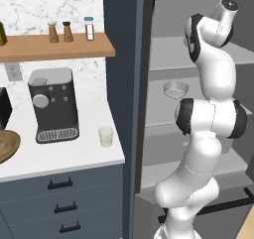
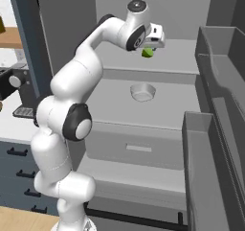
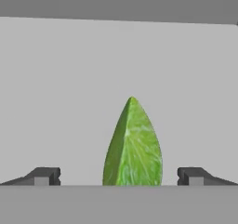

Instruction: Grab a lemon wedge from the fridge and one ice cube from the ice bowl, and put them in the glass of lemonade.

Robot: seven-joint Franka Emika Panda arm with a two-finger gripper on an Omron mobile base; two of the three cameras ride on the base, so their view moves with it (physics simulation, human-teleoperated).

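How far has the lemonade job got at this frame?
Done: the fridge stands open and the arm has reached its upper shelf. In hand: the open gripper brackets the green lemon wedge, not yet closed on it. Left: grasping it, fetching ice from the ice bowl, and dropping both into the glass of lemonade.

The lemon wedge (image 3: 133, 148) is bright green with pale streaks through its flesh — darker green along its left face. The fingers (image 3: 45, 176) are dark grey. The fridge (image 2: 143, 124) is pale grey inside, its frame dark slate. At nine o'clock of it, the desk (image 1: 59, 156) is white, the coffee machine (image 1: 53, 104) dark grey and the glass of lemonade (image 1: 105, 136) pale yellow. The ice bowl (image 1: 7, 146) is pale grey — the wall (image 1: 49, 5) white marble, grey-veined.
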